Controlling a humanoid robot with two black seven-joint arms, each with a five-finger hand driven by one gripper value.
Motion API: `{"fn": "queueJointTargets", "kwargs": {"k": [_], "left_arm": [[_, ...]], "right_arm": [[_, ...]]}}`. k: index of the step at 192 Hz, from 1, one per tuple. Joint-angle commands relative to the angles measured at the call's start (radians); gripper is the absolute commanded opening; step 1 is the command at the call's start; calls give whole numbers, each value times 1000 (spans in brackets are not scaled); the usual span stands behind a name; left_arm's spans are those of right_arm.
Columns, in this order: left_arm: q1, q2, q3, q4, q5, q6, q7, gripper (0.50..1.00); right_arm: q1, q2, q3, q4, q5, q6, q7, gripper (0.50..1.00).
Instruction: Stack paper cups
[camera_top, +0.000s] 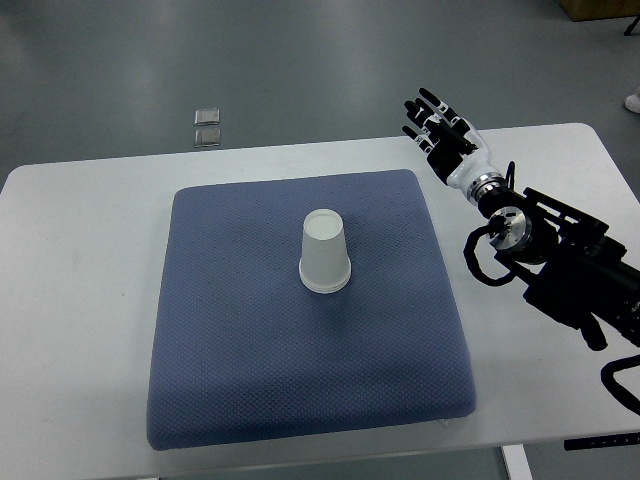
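Only part of the right arm (560, 250) is shown: it is cut off by the right edge, and its dark links and cables past the wrist are hard to separate from one another. The left arm is not seen. A single white shape is seen where the paper cups (325, 252) stand, upside down with the rim on the pad; whether one cup or several nested cups are there cannot be told from above, though a faint double edge is noticed at the rim. The cups are placed near the middle of the blue pad (250, 380), which is laid on the white table (80, 300). The right hand (442, 132) is held at the far right of the table, just past the pad's far right corner, well apart from the cups, which lie to its left and nearer. Its fingers are stretched out and spread, and nothing is held in them. Two small grey squares (208, 127) are seen on the floor beyond the table's far edge, and their nature cannot be made out.
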Motion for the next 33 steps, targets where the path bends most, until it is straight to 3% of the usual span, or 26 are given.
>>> {"fn": "queueJointTargets", "kwargs": {"k": [1,33], "left_arm": [[0,0,0,1,0,0,0,1000],[0,0,0,0,0,0,0,1000]], "right_arm": [[-6,10,0,-13,-25,0,0,917],[-11,25,0,-17,-54,0,0,917]]}}
